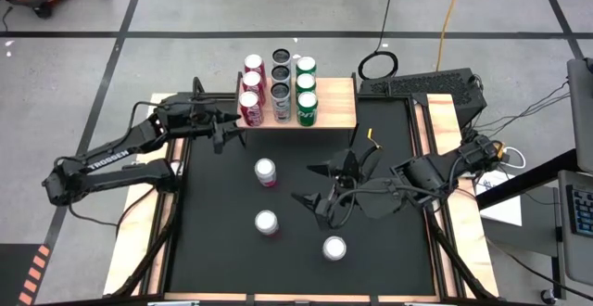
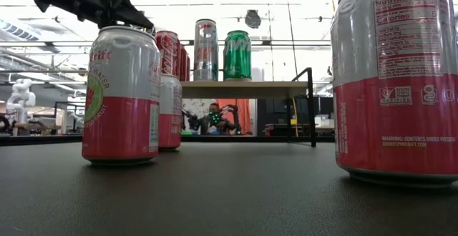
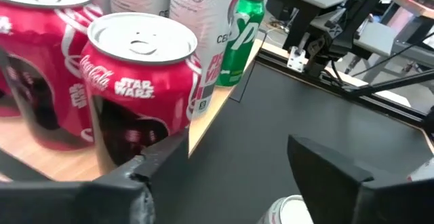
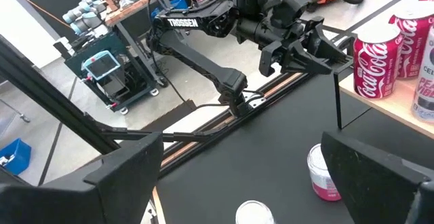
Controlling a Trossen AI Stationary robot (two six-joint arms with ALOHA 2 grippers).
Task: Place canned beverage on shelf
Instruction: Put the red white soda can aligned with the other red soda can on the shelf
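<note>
**Q.** What does the figure show, and in what state is each end effector?

**A.** The left end effector [image 1: 225, 128] stands released, its jaws spread and holding nothing, just beside the near-left corner of the shelf [image 1: 339, 113]. Directly ahead of its fingertips sits a red cola can [image 3: 139, 95] at the board's front edge. The right end effector [image 1: 330, 187] is likewise spread and empty, above the black tabletop [image 1: 213, 250], well clear of the shelf.

**Q.** Where are the cans yet to be placed?

**A.** Three pink-and-white cans remain on the tabletop: one [image 1: 266, 172] between the two end effectors, a second [image 1: 267, 223] nearer the right end effector, a third [image 1: 334, 248] beyond it toward the tabletop's front edge. The shelf already carries three rows.

**Q.** What could go wrong from here?

**A.** Judged from the layout: the left fingers stand so close to the cola can that a sideways sweep could knock it against its neighbours or off the edge. The bare board lies on the far side of the green cans [image 1: 307, 108], so a carried can may clip them. A spread finger descending on one tabletop can could topple it, and it would roll.
</note>
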